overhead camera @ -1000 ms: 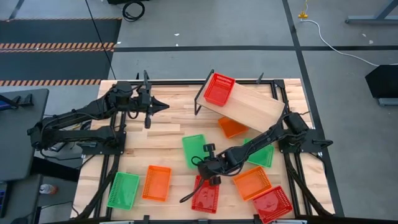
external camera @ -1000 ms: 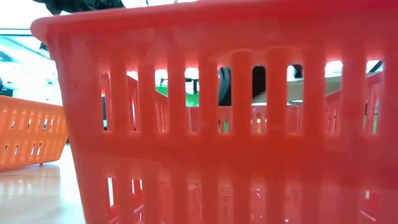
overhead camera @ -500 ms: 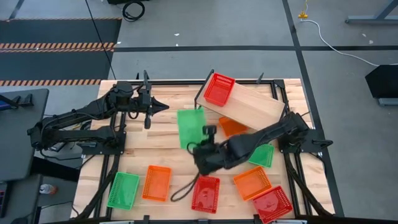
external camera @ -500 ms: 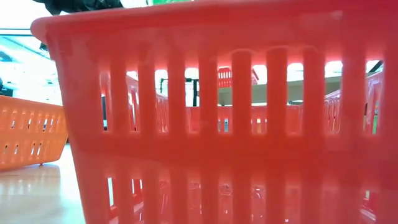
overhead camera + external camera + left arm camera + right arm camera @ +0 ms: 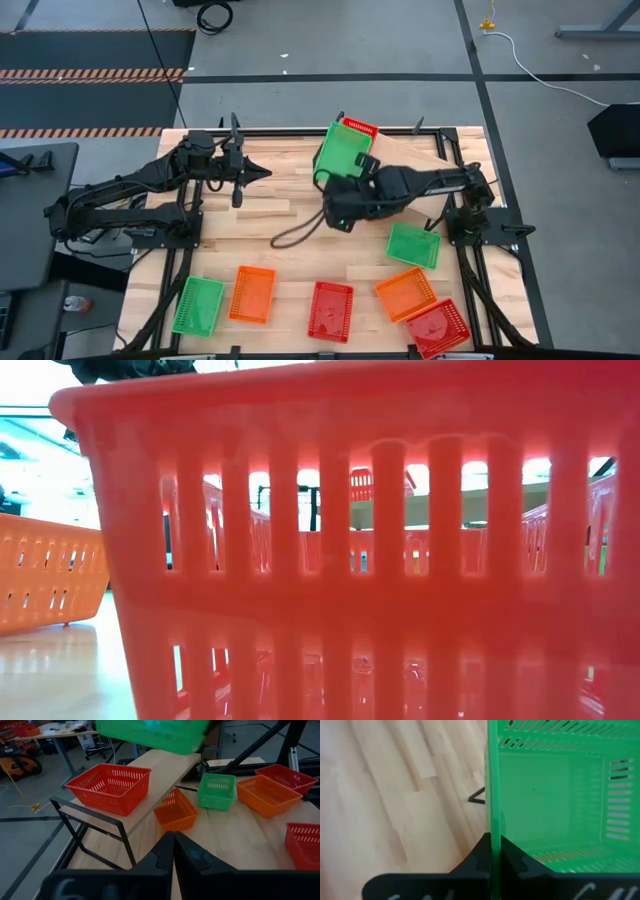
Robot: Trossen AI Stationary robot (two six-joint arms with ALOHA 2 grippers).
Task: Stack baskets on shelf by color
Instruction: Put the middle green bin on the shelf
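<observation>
My right gripper (image 5: 345, 182) is shut on a green basket (image 5: 343, 152) and holds it in the air over the left end of the tilted wooden shelf (image 5: 408, 150). A red basket (image 5: 110, 787) sits on that end of the shelf and shows just past the green one in the high view. An orange basket (image 5: 175, 810) lies on the table against the shelf's low side. Six more baskets lie on the near half of the table. My left gripper (image 5: 173, 851) is shut and waits near the far left of the table (image 5: 240, 172). My right gripper pinches one side wall of the green basket (image 5: 493, 827), with one finger inside (image 5: 512, 852) the basket and one outside. The fingers reach it from the table's near side. The basket is lifted clear, with its open side up, above the red basket on the shelf.
On the table lie a green basket (image 5: 197, 305), an orange one (image 5: 251, 293), a red one (image 5: 330, 310), an orange one (image 5: 405, 293), a red one (image 5: 437, 328) and a green one (image 5: 413, 244). A red basket wall (image 5: 330, 540) fills the low view. A loose cable (image 5: 295, 235) hangs from the right arm.
My right gripper has lifted the green basket off the middle of the table. It has carried it up and toward the far edge, from beside the near red basket to above the shelf's left end. It has stayed shut on the basket throughout.
</observation>
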